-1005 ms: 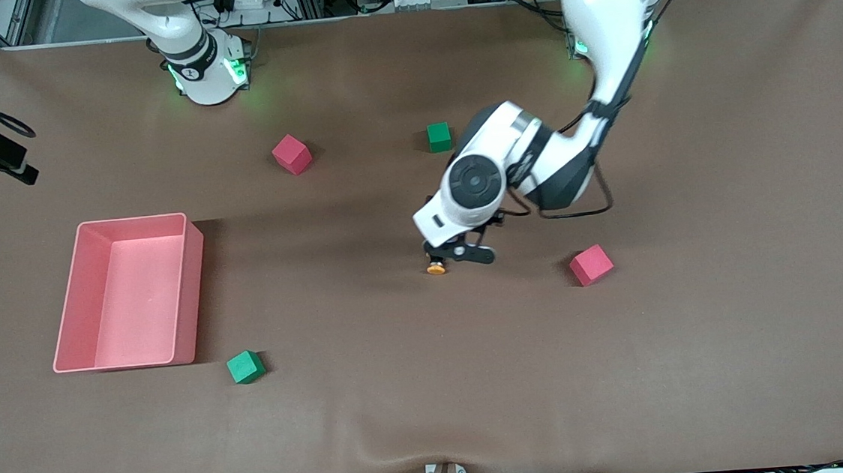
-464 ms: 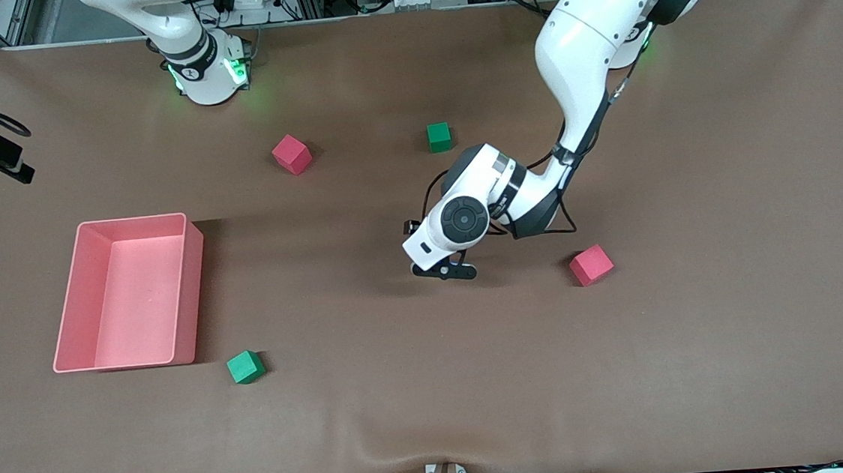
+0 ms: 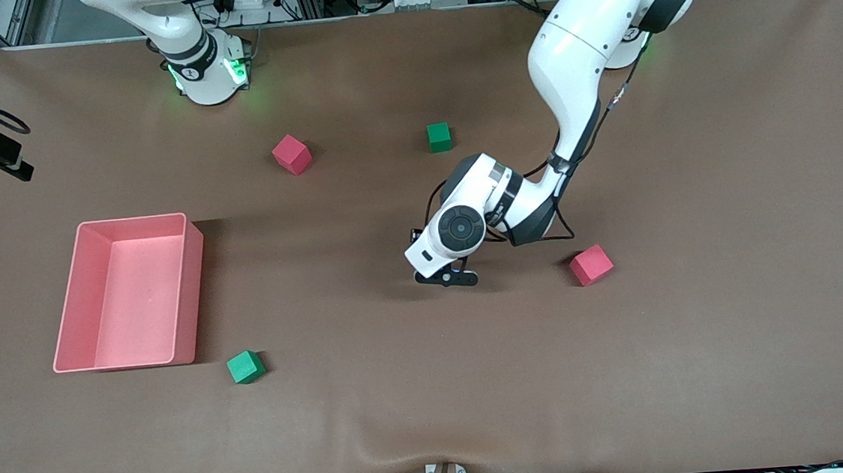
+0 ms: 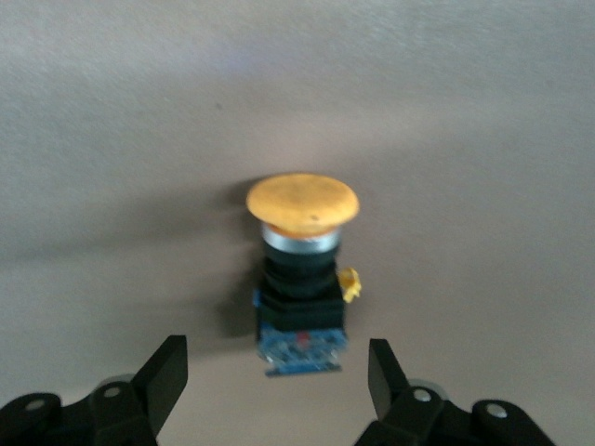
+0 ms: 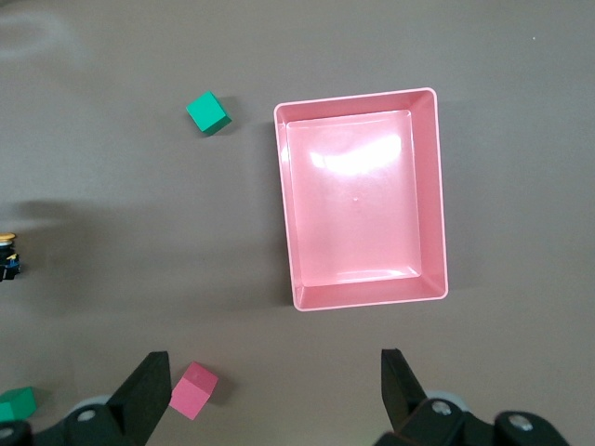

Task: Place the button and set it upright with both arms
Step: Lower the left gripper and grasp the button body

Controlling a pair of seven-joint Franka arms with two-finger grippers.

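Gripping step, left tool [image 4: 276, 358] low over the middle of the counter, fingers released and spread either side of the button [image 4: 302, 279], not touching it. Button on its side on the counter, orange cap pointing away from the tool, black body and blue base nearest the fingers. Hidden under the left wrist in the front view, roughly level with the pink cube [image 3: 591, 264] and closer to the front edge than the green cube [image 3: 439, 136].

To do it well: push in a bit further so the pads land on the square black body, not the blue base tip or the round collar. Keep the body centred between the fingers, close slow, squeeze flat faces only. Likely to roll or skid if one finger hits first. Watch the small yellow tab on the side.

Right tool [image 5: 274, 356] waiting high over the pink tray [image 5: 439, 186], fingers released, holding nothing.
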